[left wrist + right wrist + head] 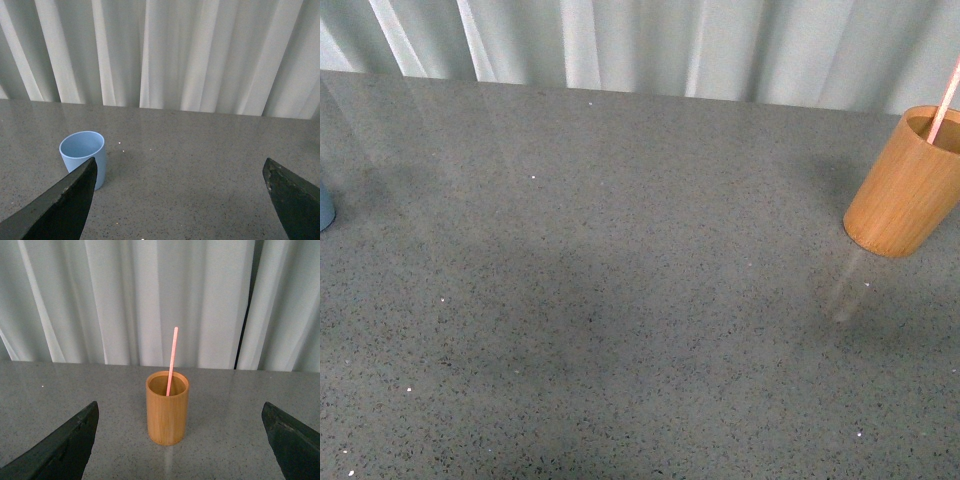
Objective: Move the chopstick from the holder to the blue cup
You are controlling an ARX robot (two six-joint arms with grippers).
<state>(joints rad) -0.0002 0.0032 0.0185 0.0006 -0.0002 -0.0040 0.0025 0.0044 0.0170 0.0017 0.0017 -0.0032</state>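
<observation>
The orange-brown wooden holder (905, 185) stands at the right edge of the front view, with one thin pink chopstick (945, 98) leaning out of it. In the right wrist view the holder (167, 407) stands upright ahead of my right gripper (180, 442), whose dark fingers (65, 447) are spread wide and open, well short of it; the chopstick (172, 360) rises above its rim. The blue cup (325, 208) barely shows at the far left. My left gripper (180, 200) is open, and the blue cup (83, 157) stands upright and empty beside one of its fingers (60, 207).
A grey speckled table (620, 300) spans the front view, with pale curtains (640, 40) along its far edge. Neither arm shows in the front view.
</observation>
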